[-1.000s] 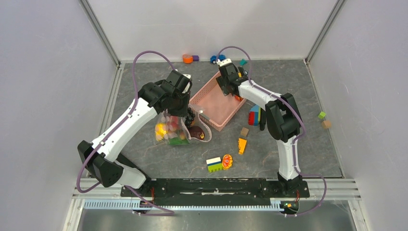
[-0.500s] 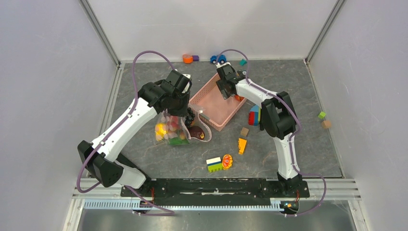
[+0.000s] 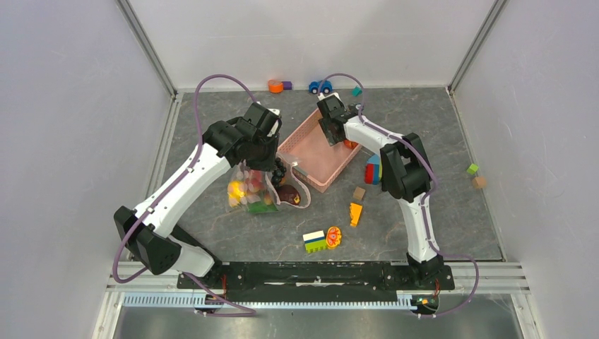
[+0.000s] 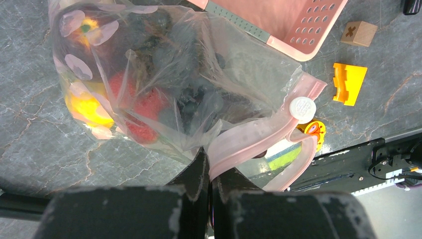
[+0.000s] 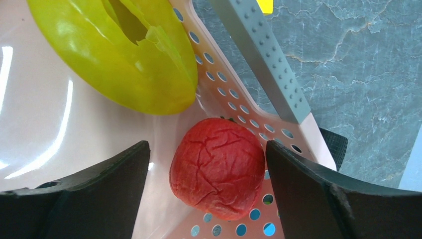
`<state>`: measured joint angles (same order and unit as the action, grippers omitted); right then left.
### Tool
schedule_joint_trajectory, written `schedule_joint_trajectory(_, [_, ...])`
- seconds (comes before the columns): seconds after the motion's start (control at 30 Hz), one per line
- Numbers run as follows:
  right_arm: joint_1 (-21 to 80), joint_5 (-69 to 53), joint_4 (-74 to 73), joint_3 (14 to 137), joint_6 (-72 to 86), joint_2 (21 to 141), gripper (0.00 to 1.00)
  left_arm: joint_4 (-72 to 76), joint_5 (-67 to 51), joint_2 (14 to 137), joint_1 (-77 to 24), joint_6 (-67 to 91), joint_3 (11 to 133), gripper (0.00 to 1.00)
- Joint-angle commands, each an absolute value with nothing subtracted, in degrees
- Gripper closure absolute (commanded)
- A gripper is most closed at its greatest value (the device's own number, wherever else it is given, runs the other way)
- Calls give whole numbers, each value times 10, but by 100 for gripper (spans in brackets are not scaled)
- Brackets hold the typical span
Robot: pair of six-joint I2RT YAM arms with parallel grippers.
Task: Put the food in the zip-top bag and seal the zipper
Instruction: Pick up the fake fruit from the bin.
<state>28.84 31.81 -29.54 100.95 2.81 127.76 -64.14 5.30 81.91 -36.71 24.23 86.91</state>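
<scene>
The clear zip-top bag (image 3: 251, 191) hangs left of the pink basket (image 3: 311, 161). In the left wrist view the bag (image 4: 164, 74) holds yellow citrus, red strawberry and dark berries. My left gripper (image 4: 210, 185) is shut on the pink zipper (image 4: 259, 134) at the bag's mouth, which gapes open; it shows above the bag in the top view (image 3: 270, 164). My right gripper (image 5: 206, 149) is open inside the basket, its fingers on either side of a red ball-like fruit (image 5: 217, 167) without touching it. A yellow-green pepper lies just beyond.
An orange wedge (image 3: 355, 212), a wooden cube (image 3: 359, 193), a green-and-white block (image 3: 315, 241) and an orange disc (image 3: 333, 236) lie near the bag. Stacked coloured blocks (image 3: 372, 169) sit right of the basket. Small toys (image 3: 275, 86) line the back wall; two cubes (image 3: 476, 175) lie far right.
My right gripper has shifted slightly left and toward the front inside the basket. The left arm and the bag have not moved.
</scene>
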Motion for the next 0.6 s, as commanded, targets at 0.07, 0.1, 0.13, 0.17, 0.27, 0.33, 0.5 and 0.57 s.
schedule_joint_trajectory(0.07, [284, 329, -303, 1043, 35, 1293, 19, -626, 48, 803, -362, 220, 872, 98])
schedule_joint_trajectory(0.1, [284, 326, -303, 1043, 35, 1291, 22, -626, 48, 802, -362, 220, 872, 98])
schedule_joint_trajectory(0.13, [283, 324, -302, 1042, 34, 1288, 26, -626, 48, 801, -362, 220, 872, 98])
schedule_joint_trajectory(0.17, [283, 321, -302, 1042, 32, 1285, 31, -626, 47, 801, -362, 220, 872, 98])
schedule_joint_trajectory(0.27, [284, 304, -302, 1036, 30, 1269, 44, -625, 46, 799, -361, 221, 872, 98])
schedule_joint_trajectory(0.33, [284, 294, -294, 1023, 30, 1250, 53, -626, 43, 797, -361, 221, 872, 98])
schedule_joint_trajectory(0.5, [284, 247, -249, 960, 11, 1171, 60, -621, 37, 792, -358, 220, 871, 98])
schedule_joint_trajectory(0.57, [284, 214, -216, 916, 5, 1122, 61, -621, 39, 792, -357, 219, 870, 98])
